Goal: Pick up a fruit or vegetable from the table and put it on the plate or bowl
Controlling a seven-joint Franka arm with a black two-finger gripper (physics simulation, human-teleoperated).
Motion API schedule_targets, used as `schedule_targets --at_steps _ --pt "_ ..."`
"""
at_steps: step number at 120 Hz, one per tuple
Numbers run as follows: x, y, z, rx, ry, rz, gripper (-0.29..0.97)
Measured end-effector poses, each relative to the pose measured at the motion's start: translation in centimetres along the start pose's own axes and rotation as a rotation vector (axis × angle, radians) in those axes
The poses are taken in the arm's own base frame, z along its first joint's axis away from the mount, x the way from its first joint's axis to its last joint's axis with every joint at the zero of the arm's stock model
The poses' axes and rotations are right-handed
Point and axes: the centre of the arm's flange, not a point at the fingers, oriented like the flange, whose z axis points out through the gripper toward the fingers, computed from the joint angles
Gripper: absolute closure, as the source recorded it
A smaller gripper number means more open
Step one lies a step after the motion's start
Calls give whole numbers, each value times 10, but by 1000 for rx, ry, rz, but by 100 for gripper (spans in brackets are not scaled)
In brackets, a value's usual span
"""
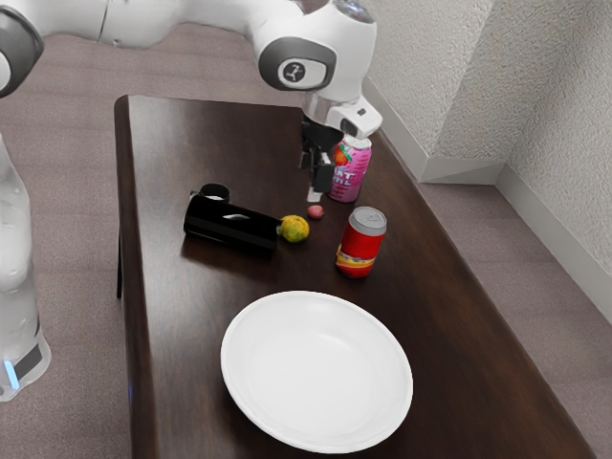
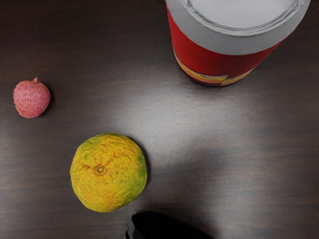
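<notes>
Beside the fallen black mug point(image 1: 229, 223) sits your citrus point(image 1: 295, 229), the lychee point(image 1: 316, 211) just beyond it. Expect it to be firm, light and apt to roll, so grip across its widest girth. Your gripper point(image 1: 318, 191) hovers farther back; you cannot tell its jaw spread.

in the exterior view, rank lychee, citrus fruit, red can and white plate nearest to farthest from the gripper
1. lychee, on the table just below the gripper
2. citrus fruit, against the end of the black mug
3. red can, toward the exterior view's right
4. white plate, at the table's near end
</notes>
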Motion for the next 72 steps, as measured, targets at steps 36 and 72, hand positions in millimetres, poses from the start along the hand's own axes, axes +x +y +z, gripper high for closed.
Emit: schedule_targets --at_steps 36,72 --pt "-5 -33 27 -9 -2 -36 0" --pt "-9 -30 57 -12 -5 -17 0"
